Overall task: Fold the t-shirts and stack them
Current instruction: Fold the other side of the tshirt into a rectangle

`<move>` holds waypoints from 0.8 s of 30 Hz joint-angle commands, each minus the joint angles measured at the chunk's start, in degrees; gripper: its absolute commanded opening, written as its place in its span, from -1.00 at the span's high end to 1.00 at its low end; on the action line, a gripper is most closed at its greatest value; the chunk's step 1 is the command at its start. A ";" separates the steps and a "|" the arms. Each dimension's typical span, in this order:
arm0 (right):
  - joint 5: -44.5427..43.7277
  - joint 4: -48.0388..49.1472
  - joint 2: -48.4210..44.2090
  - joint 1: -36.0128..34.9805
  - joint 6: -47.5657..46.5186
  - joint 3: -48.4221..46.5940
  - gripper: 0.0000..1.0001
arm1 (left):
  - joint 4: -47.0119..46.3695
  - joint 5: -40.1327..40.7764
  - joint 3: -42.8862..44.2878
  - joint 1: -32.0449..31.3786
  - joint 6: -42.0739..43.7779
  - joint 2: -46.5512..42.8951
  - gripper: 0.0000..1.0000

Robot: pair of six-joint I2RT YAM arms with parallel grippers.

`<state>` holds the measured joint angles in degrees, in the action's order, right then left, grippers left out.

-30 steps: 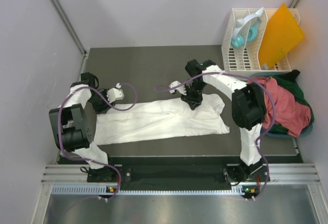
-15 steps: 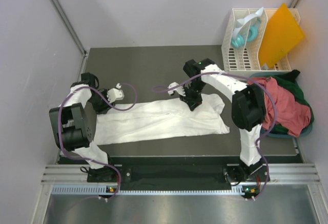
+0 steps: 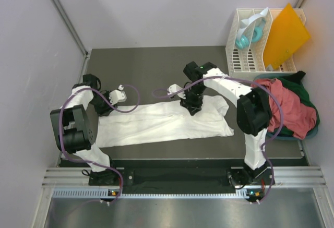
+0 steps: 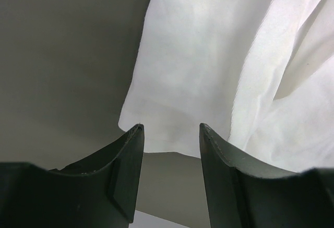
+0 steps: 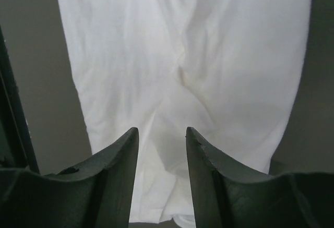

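A large white t-shirt [image 3: 162, 122] lies as a long folded strip across the dark table. My left gripper [image 3: 100, 108] is open and empty, low at the strip's left end; in the left wrist view [image 4: 169, 129] the white cloth corner [image 4: 172, 118] lies just beyond its fingertips. My right gripper [image 3: 192, 108] is open and empty over the strip's right half; in the right wrist view [image 5: 162, 131] the white cloth [image 5: 182, 71] fills the space under and past the fingers. A salmon-red t-shirt [image 3: 289, 108] lies heaped on a dark green one [image 3: 308, 103] at the right edge.
A white slatted rack [image 3: 245, 56] stands at the back right with a stiff orange sheet [image 3: 284, 35] and a teal item [image 3: 244, 40] in it. A blue-grey basin rim [image 3: 284, 136] shows under the heap. Grey walls close in left and behind. A purple cable [image 3: 122, 105] trails over the shirt's left part.
My right gripper has moved a little left along the white shirt. The left arm and the shirt have not visibly moved.
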<state>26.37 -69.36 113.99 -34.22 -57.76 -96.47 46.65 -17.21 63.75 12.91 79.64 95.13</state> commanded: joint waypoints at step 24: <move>-0.53 5.64 5.45 3.72 0.10 -5.40 0.24 | -0.42 -1.07 1.29 -0.69 -0.09 0.23 -0.03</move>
<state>24.64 -62.46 118.76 -31.03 -56.38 -99.85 46.52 -16.93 63.72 12.53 79.59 95.15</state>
